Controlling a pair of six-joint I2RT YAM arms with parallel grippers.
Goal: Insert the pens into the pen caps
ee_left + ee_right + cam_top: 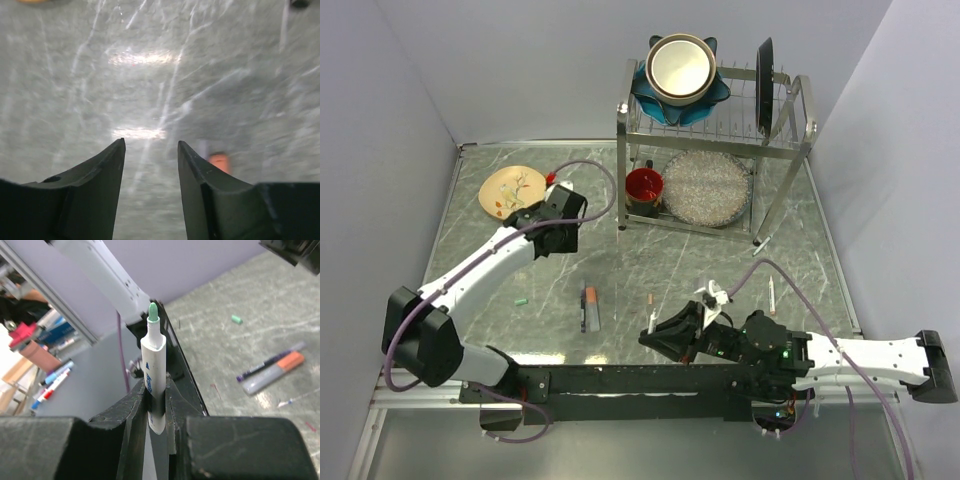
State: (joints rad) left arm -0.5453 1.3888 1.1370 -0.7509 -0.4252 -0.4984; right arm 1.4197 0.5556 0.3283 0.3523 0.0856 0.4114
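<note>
The right tool point(156, 385) is pinched on a white pen point(152, 352). The barrel stands upright between the two fingers, its bare green tip uppermost. Seen from above, this tool hangs high over the near middle of the desk point(660, 255), just beyond the black rail that carries the arms.

Past it on the desk lie a dark pen point(270, 360) and a grey pen point(260, 382). They are side by side and touching or nearly so, and the grey one wears an orange cap point(290, 361). A green cap point(236, 319) lies alone further to the left, well apart from that pair. A thin pen point(650, 298) with an orange end lies just beyond the right tool. Another pale pen point(772, 293) lies off to the right, near the desk's edge.

The left tool point(150, 145) is spread, with nothing between its fingers and only bare desk showing in the gap. A small orange thing point(220, 161) sits just behind its right finger, too blurred to name. From above, this tool is at the far left of the desk, close to a patterned plate point(510, 190).

Further back stands a wire rack point(790, 160). It holds bowls on top and has a red cup point(644, 185) and a round dish point(707, 187) beneath.
</note>
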